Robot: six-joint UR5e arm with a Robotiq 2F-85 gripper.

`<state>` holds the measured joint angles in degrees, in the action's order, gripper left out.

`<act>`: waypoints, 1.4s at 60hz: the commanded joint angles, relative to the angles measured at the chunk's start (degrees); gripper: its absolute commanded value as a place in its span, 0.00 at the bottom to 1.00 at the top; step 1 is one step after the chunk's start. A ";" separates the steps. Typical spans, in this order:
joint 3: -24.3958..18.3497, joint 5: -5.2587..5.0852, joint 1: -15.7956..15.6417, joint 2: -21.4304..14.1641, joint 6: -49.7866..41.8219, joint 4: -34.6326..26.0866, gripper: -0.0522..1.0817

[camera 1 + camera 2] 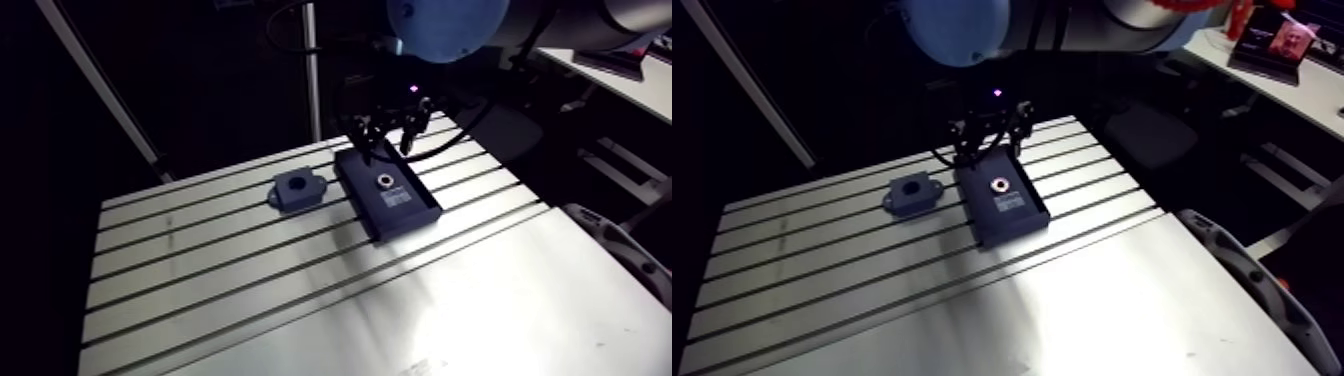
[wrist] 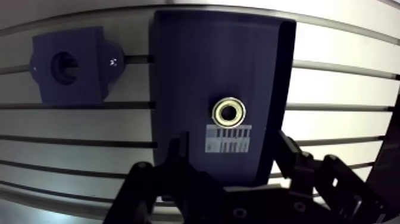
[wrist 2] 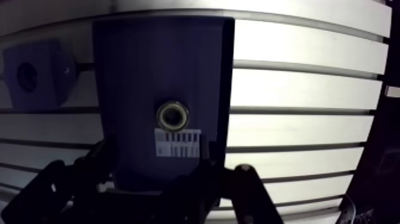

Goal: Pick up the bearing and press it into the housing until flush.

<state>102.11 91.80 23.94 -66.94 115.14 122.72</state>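
- Wrist view has the gripper (image 2: 231,146) spread wide with nothing in it. Its fingers (image 2: 178,156) sit apart over the end of the dark tray (image 2: 196,53) closest to them.
- The bearing (image 2: 230,111) is a small brassy ring lying flat on that tray. It's just ahead of the fingers, roughly centred between them, right beside a barcode label (image 2: 229,138).
- The housing (image 2: 70,67) sits next to the tray on the slotted table (image 2: 339,89), bore facing up, and it looks empty to me.
- So I'd call this lining up for the pick, nothing grabbed yet.
- I'd nudge forward until the ring is dead centre between the pads before dropping. Otherwise one finger lands first and shoves it across the tray.
- The ring's low and flat, so the tips need to get almost down to the tray floor, then close slow and even.
- Keep it level in the grip. My guess is a tilted bearing will cock in the bore and jam instead of seating flush.
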 commanded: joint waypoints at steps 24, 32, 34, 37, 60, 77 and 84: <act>1.21 0.76 0.07 2.56 0.05 3.45 0.38; 1.39 1.30 0.06 2.99 0.13 4.56 0.38; 1.46 1.32 0.06 3.10 0.13 4.60 0.38; 1.47 1.32 0.06 3.10 0.06 4.60 0.38; 1.56 1.67 0.06 4.24 0.04 5.04 0.38; 1.64 1.67 -0.03 4.68 -0.04 5.36 0.38; 1.65 1.67 -0.03 5.02 -0.04 5.48 0.40</act>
<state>103.72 93.46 23.94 -62.37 115.11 127.94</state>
